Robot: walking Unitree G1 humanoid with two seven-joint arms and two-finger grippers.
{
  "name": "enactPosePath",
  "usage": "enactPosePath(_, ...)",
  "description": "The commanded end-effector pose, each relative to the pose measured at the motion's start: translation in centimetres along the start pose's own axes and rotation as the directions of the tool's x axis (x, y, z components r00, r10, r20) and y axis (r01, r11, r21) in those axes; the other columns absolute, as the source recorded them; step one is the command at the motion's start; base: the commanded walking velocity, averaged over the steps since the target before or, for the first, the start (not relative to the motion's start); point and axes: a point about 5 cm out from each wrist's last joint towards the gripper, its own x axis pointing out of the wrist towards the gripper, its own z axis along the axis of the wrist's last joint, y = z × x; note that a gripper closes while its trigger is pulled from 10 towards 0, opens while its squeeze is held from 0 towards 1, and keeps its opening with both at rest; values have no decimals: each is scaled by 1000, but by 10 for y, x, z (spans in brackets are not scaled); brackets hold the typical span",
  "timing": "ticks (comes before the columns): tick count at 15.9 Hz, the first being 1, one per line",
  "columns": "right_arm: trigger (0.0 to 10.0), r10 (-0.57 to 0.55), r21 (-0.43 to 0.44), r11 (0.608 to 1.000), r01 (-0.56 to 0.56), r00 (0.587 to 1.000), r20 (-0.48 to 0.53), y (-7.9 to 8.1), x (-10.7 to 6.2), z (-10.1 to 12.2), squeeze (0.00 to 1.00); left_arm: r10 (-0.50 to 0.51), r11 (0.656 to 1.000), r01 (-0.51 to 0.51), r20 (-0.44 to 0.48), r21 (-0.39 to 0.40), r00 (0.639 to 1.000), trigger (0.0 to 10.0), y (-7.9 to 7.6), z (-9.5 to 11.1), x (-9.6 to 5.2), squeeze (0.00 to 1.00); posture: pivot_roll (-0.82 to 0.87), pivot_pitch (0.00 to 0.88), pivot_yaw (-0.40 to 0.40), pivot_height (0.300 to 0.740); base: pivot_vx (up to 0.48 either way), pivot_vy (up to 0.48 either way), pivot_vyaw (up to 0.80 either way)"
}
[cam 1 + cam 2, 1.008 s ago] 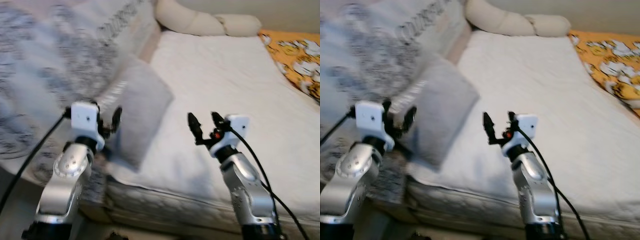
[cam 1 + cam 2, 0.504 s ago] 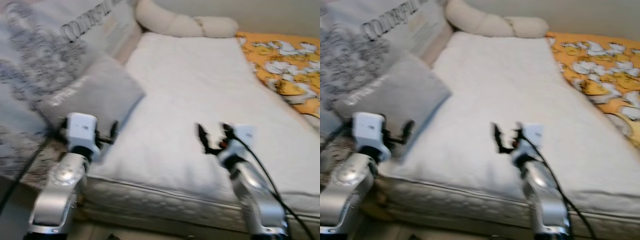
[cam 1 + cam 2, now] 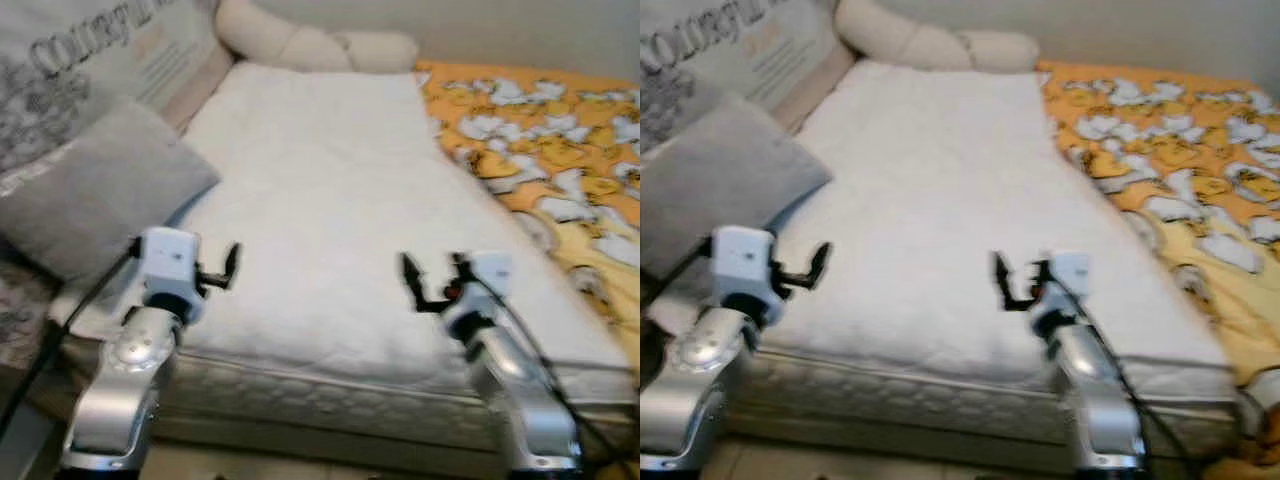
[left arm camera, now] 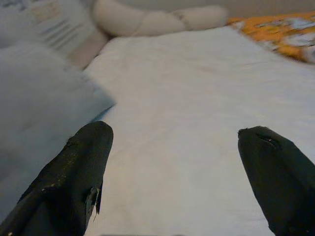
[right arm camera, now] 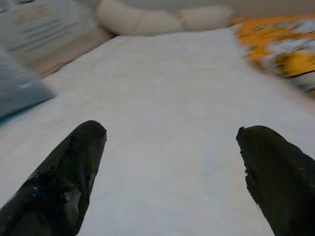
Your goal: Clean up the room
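Observation:
A bed with a white quilted mattress cover (image 3: 320,190) lies before me. A grey pillow (image 3: 95,195) rests on its left side, partly over the edge. An orange blanket with a white cartoon print (image 3: 540,140) covers the bed's right side. My left gripper (image 4: 176,132) hovers open over the bed's near left part, beside the grey pillow, with nothing between its fingers. My right gripper (image 3: 432,266) hovers open and empty above the near right part of the white cover.
A cream knotted cushion (image 3: 310,45) lies at the head of the bed. A grey printed backrest cushion with lettering (image 3: 70,60) stands upright at the far left. The mattress's front edge (image 3: 330,395) runs just below my arms. The pictures are slightly blurred.
The whole picture has shifted: my camera swung right, so the grey pillow sits farther left and more orange blanket shows. Both grippers stay open and empty over the bed's near edge.

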Motion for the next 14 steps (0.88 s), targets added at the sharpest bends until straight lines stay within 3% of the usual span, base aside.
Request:
enactPosePath(1,10000,7,2,1000,-7,1000,0,4,2,1,1000,20,1000,-20,-4,14,1000,10000,5,0,0,1000,-156,0,-24,740,0,-480,0)
enactPosePath(5,10000,-21,-10,1000,20,1000,-8,-4,2,-2,1000,9,1000,-8,-11,14,1000,10000,3,-2,2,1000,-156,0,-23,740,0,-480,0)
enactPosePath(14,10000,-12,-23,1000,11,999,-34,-4,-1,-12,1000,2,999,-1,-27,35,1000,10000,3,-7,-2,1000,-155,0,-26,740,0,-480,0)
